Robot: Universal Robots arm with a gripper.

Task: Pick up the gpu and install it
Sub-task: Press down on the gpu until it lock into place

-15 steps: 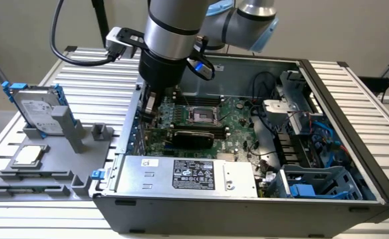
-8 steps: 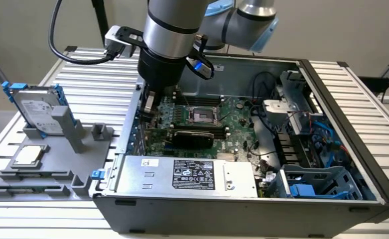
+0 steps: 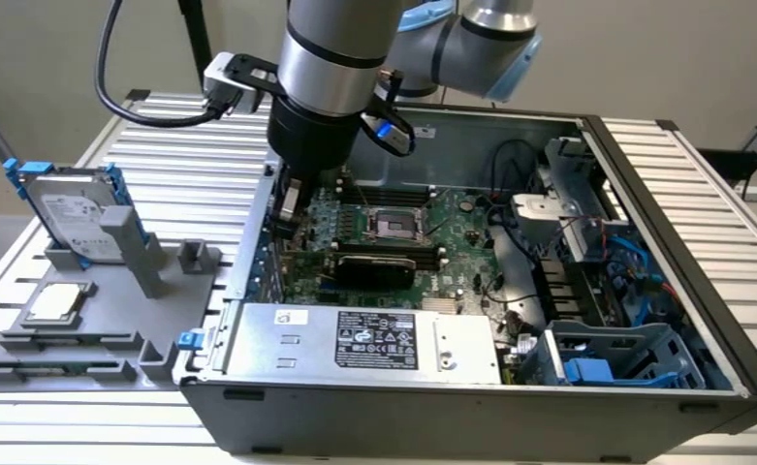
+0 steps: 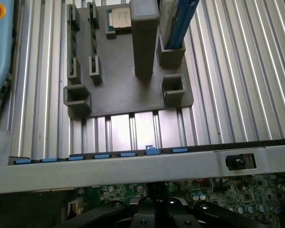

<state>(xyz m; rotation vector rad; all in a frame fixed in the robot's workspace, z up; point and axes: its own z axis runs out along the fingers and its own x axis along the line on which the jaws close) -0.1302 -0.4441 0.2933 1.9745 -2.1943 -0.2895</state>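
The gpu [image 3: 375, 263], a green card with a black cooler face, stands on edge in the motherboard [image 3: 450, 218] inside the open PC case [image 3: 482, 387]. My gripper [image 3: 288, 211] hangs just inside the case wall on the exterior view's left, behind and to the left of the card. Its fingers are shut together, and whether they touch the card I cannot tell. In the wrist view the black gripper [image 4: 156, 211] sits low over the green board, with nothing visible between its fingers.
A grey fixture [image 3: 100, 300] beside the case holds a silver hard drive [image 3: 75, 218] in a blue frame and a square CPU chip [image 3: 57, 302]; both appear in the wrist view too. The case wall [image 4: 133, 166] carries blue clips. Cables and a drive cage [image 3: 611, 354] fill the case's right.
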